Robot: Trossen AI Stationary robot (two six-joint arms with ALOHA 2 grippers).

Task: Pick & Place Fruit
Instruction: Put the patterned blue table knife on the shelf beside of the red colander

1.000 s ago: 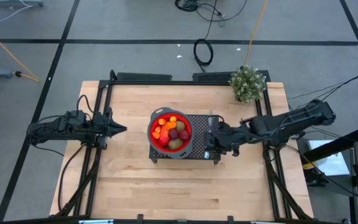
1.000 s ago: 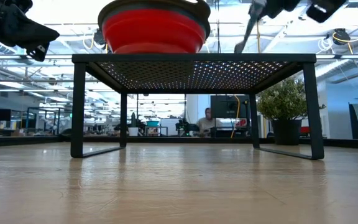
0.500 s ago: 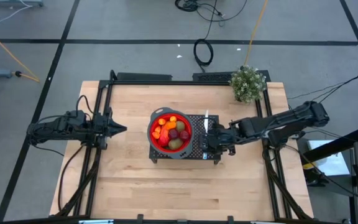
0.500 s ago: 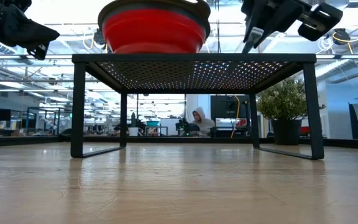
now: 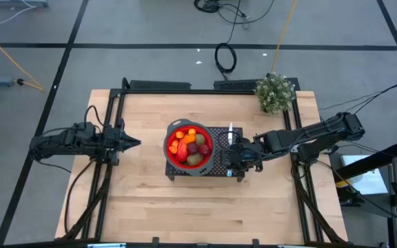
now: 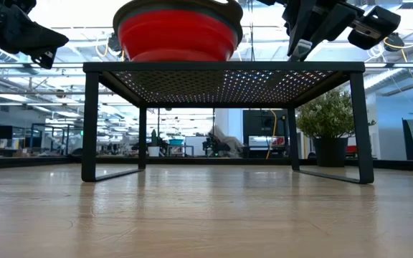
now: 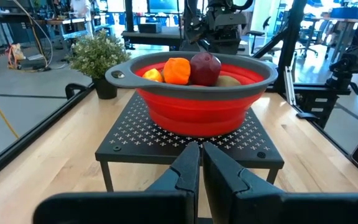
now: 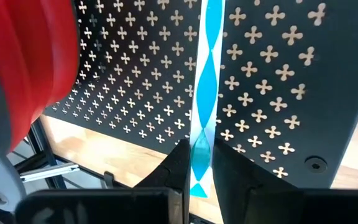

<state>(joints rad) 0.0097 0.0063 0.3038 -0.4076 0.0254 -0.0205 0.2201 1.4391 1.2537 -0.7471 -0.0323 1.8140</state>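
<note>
I see the fruit (image 5: 190, 146) piled in a red bowl (image 5: 171, 156) with a grey rim, and the bowl sits on the black perforated rack (image 5: 220, 165) at the middle of the wooden table (image 5: 150, 207). An orange piece (image 7: 176, 70) and a dark red piece (image 7: 205, 67) stand highest in the pile from my left wrist view. My right gripper (image 5: 231, 156) is low over the rack, just beside the bowl on the side away from the left arm. Its fingers (image 8: 180, 163) are pinched on a thin utensil (image 8: 205, 81) with a blue and white twisted pattern, which lies flat along the rack's perforated top and reaches away from the gripper. In the low view that gripper (image 6: 300, 49) is right at the rack's top edge. My left gripper (image 5: 132, 142) waits above the table, well apart from the bowl on its other side, pointing at it, with its fingers (image 7: 189, 167) closed together and nothing between them. A potted plant (image 5: 275, 92) stands at the far corner behind the right arm.
</note>
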